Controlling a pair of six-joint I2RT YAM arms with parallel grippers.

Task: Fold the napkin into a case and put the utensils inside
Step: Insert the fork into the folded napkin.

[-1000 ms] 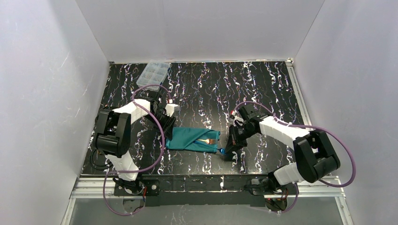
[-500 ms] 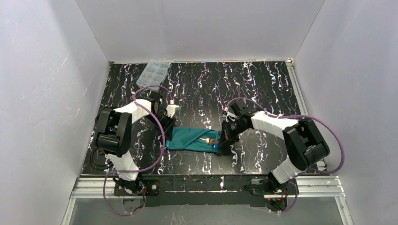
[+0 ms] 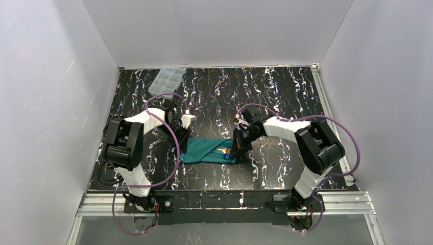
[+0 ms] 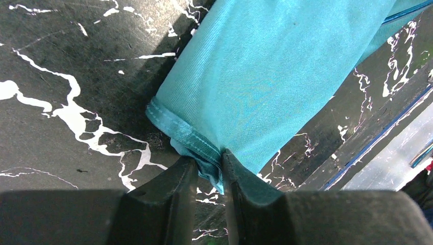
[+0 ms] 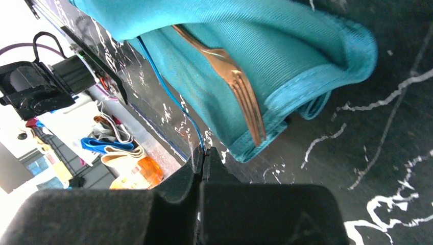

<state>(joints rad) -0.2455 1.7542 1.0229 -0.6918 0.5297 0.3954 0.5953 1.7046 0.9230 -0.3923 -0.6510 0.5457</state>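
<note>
My right arm has swung in from the right over the last second. My right gripper now sits at the right end of the napkin instead of standing off beside it. The napkin lies as a folded strip on the table between my two arms, and its right end looks more gathered in than it did.

My left gripper has narrowed until its fingers pinch the hem at the napkin's left end. I judge the case is formed and that I am steadying it at the left end while my right gripper slides a blue utensil into the fold.

A fork lies in the fold, its tines reaching the hemmed edge at the open right end. I can't make out other utensils besides the blue one.

My right gripper is closed tight. A blue utensil, seen edge-on, runs from the napkin's fold into its tips, held there. Both wrists are low, angled down at the table.
</note>
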